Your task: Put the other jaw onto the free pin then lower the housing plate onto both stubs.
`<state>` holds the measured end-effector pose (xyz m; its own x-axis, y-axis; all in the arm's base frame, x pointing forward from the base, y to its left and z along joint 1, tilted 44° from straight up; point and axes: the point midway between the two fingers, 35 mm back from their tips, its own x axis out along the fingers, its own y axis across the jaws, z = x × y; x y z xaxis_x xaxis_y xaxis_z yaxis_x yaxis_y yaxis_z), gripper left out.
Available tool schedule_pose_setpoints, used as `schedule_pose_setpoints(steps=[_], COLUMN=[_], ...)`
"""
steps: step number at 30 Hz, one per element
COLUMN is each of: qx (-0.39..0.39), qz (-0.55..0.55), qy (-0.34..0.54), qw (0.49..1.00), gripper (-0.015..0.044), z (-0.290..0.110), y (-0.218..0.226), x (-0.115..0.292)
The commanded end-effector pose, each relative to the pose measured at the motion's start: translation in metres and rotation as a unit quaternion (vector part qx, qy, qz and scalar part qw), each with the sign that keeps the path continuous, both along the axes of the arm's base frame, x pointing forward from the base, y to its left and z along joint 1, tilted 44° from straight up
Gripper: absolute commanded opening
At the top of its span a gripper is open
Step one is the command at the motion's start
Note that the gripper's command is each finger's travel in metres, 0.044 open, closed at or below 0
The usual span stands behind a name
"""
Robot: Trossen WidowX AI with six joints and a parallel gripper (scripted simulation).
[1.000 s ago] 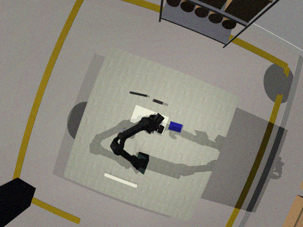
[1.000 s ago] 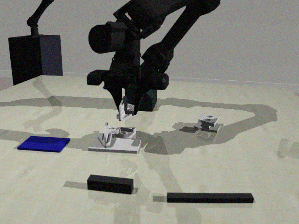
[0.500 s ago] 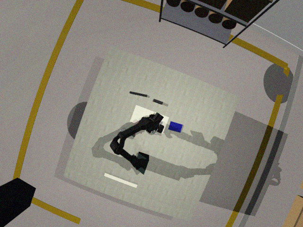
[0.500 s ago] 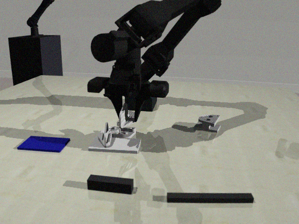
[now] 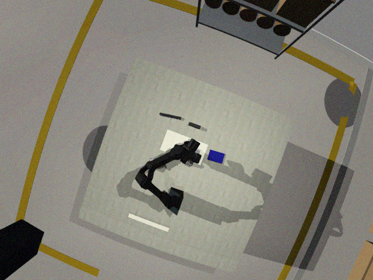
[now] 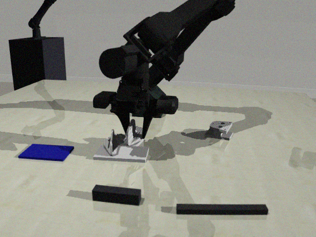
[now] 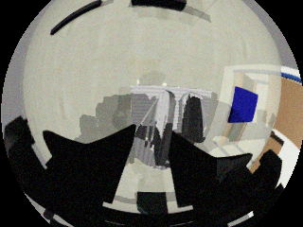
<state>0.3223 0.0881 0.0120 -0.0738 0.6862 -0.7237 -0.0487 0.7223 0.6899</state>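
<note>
The white base lies on the table. One pale jaw stands on its left part in the exterior view. My gripper points down over the base's other part, shut on the other pale jaw. The held jaw is upright, low at the base, beside the standing jaw. Its pin is hidden, and whether it is on the pin or the teeth mesh cannot be told. The housing plate, pale with dark holes, rests apart on a small stand to the right in the exterior view.
A blue slab lies beside the base. A short black block and a long black bar lie on the side of the base away from the arm's foot.
</note>
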Motion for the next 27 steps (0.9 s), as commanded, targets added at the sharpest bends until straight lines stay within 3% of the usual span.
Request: schedule_pose_setpoints(steps=[1, 27], qx=[0.003, 0.003], qz=[-0.001, -0.002], qy=[0.005, 0.006], qw=[1.000, 1.000], gripper=[0.0134, 0.0134], z=[-0.0058, -0.0096], y=[0.0048, 0.0086], x=[-0.0021, -0.0028])
